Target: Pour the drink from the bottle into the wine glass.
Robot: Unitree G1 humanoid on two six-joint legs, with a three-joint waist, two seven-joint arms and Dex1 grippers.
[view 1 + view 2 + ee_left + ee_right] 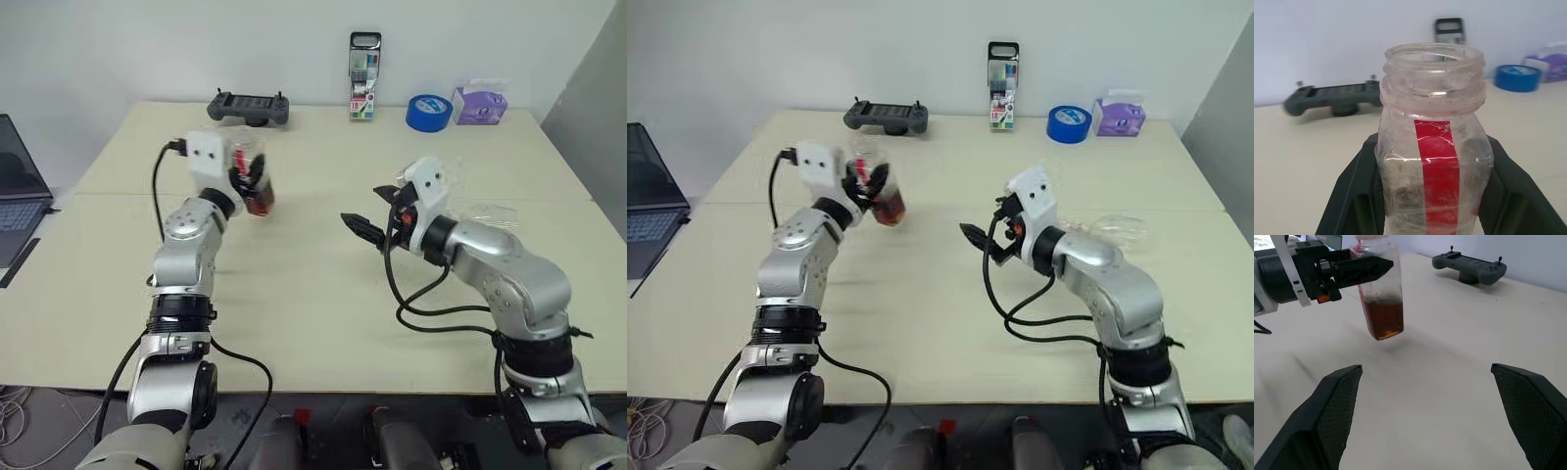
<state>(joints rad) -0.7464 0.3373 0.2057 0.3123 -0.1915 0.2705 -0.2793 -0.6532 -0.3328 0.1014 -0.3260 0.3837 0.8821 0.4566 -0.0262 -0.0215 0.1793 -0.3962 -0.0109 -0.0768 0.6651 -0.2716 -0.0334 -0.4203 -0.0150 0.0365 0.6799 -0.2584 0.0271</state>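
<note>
Right pincer (364, 231) was spread wide, empty. Left pincer (250, 178), at its 10 o'clock, was clenched on the uncapped bottle (257, 186), upright above the desk (313, 294), drink (1384, 320) low inside. Wine glass (1122, 227) lay behind the right arm.

I see the bottle (255, 181) held above the table (313, 323) at left, the wine glass (1120, 227) lying at right, and a controller (249, 107), marker pack (364, 76), tape roll (428, 112) and tissue pack (480, 104) behind.
</note>
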